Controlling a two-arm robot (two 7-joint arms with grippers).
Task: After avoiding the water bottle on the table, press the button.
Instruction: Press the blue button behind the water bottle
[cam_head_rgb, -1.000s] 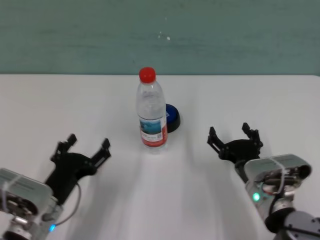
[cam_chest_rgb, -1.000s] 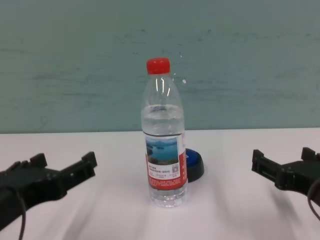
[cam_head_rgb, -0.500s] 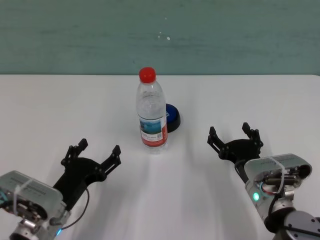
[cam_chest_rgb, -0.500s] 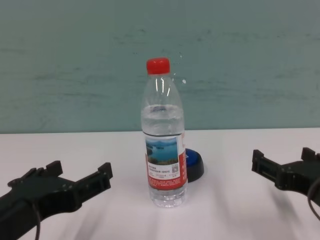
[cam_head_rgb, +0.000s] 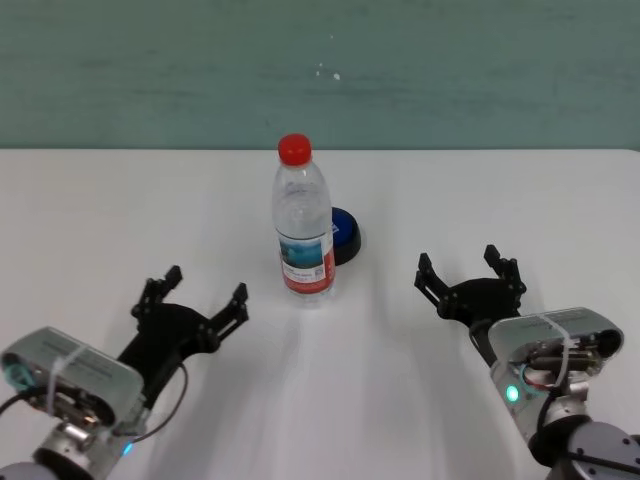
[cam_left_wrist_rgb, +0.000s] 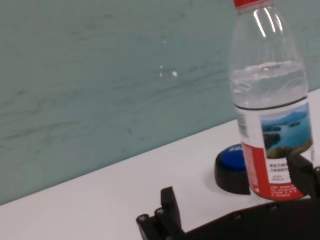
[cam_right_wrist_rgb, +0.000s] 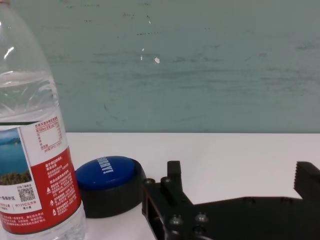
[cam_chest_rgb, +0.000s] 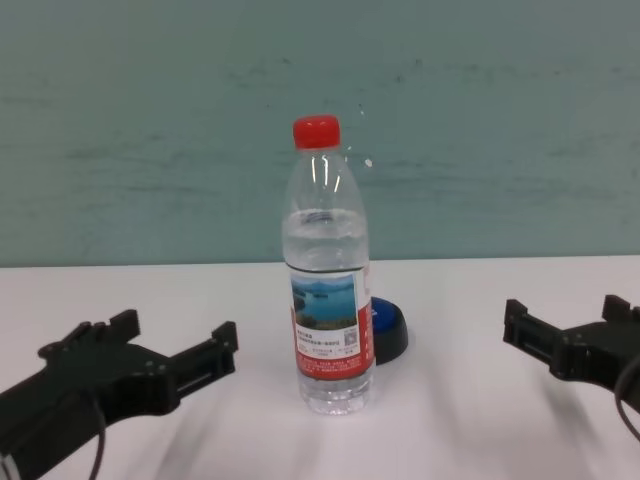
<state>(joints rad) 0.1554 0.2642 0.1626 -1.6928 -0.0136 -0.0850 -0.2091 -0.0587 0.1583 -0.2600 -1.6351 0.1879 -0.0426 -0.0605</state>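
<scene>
The water bottle (cam_head_rgb: 302, 225) stands upright at the middle of the white table (cam_head_rgb: 520, 200); it has a red cap and a red-and-white label. The blue button (cam_head_rgb: 345, 233) on its black base sits just behind the bottle, to its right, partly hidden by it. My left gripper (cam_head_rgb: 206, 283) is open and empty, low over the table to the near left of the bottle, apart from it. My right gripper (cam_head_rgb: 458, 262) is open and empty, to the near right of the button. The right wrist view shows the button (cam_right_wrist_rgb: 107, 180) beside the bottle (cam_right_wrist_rgb: 35, 150).
A teal wall (cam_head_rgb: 320, 70) runs behind the table's far edge. In the chest view the bottle (cam_chest_rgb: 328, 280) stands between the two grippers, and the button (cam_chest_rgb: 388, 328) shows behind it on its right side.
My left gripper has moved forward and to the right, closer to the bottle. The right gripper, the bottle and the button have not moved.
</scene>
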